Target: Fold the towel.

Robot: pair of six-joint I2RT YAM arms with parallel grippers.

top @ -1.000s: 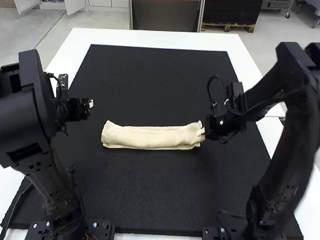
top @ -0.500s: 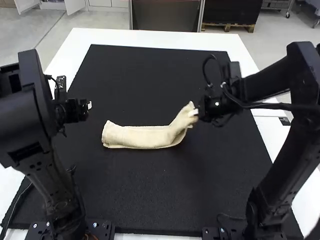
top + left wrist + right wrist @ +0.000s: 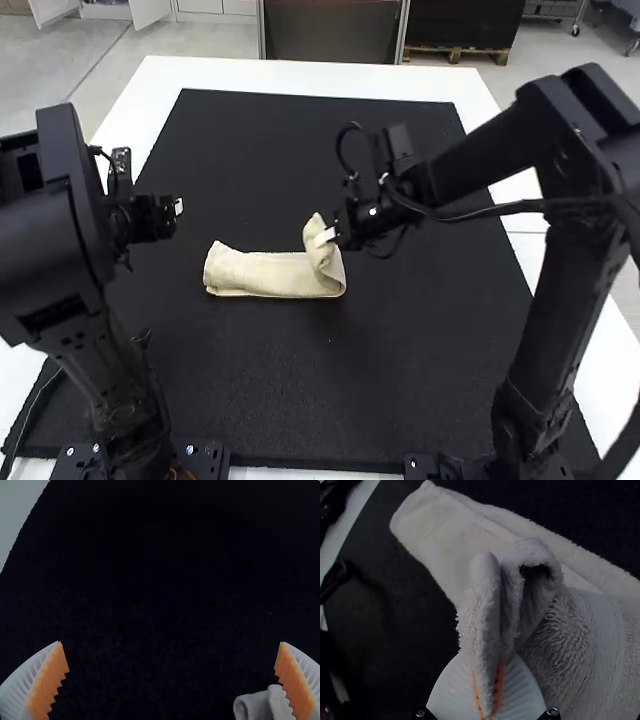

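The towel [image 3: 255,275] is lying in a narrow folded strip, reaching leftward from beneath my right gripper [image 3: 330,236]. I'm clamping its right end between that gripper's white ribbed fingers [image 3: 520,692], and this end is standing raised, curving up from the strip. Under both grippers the black mat [image 3: 330,390] is spreading over the white table [image 3: 300,76]. My left gripper [image 3: 180,207] is hovering to the towel's left, its fingers standing wide apart.

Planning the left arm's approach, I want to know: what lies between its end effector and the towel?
Nothing but bare black mat lies between the left end effector and the towel; the high view shows this.
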